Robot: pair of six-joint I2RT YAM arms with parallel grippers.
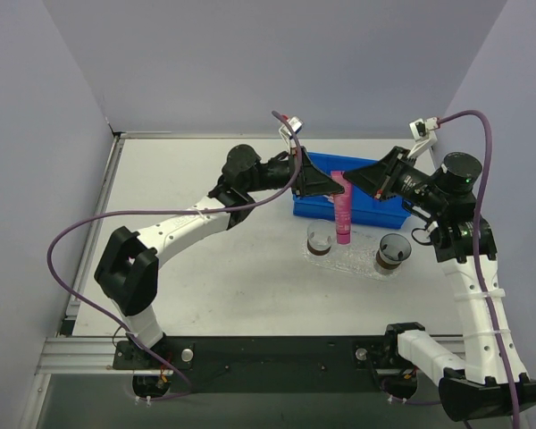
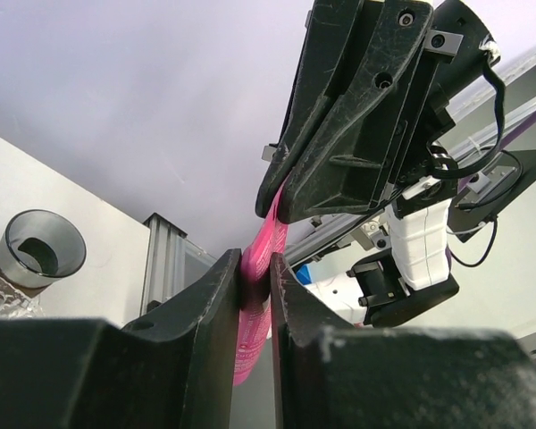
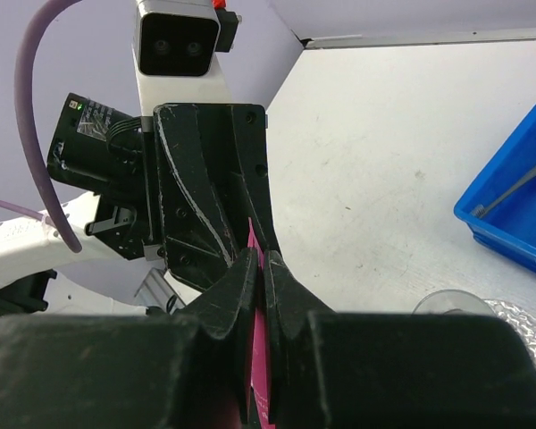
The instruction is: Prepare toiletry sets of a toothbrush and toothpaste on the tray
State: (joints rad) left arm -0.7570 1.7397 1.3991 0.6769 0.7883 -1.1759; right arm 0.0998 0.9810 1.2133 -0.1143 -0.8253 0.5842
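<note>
Holds the pink tube (image 1: 343, 219) upright in the air, in front of the bin (image 1: 380, 213) and above the far edge of the tray (image 1: 353, 265). Pinches it from two sides at once: with the left gripper (image 2: 255, 268) clamped across the flat upper part, and with the right gripper (image 3: 258, 259) squeezed tight on the thin upper end.

Looks light, soft and easily dented. Looks smooth-skinned too, so likely to slip or swing if held by one end only. Better to take hold across the body, where the filling gives the fingers something to bite on, than at the flat end. Squeeze gently, to avoid forcing paste out. Cannot tell from these views which end carries the cap.

Below, on the tray, shows a cup (image 1: 320, 239) just beside the tube's lower end in the overhead view, and a second cup (image 1: 393, 252) well off to the right. Both stand upright, with open mouths.

In the bin, shows a thin pale brush (image 3: 515, 185) lying at a slant, not yet on the tray.

As for obstacles:
- Leaves almost no room between the two sets of fingertips, so any shift risks a knock.
- Needs care with the nearer cup's rim on the way down.
- Needs care with the bin's front wall close behind.
</note>
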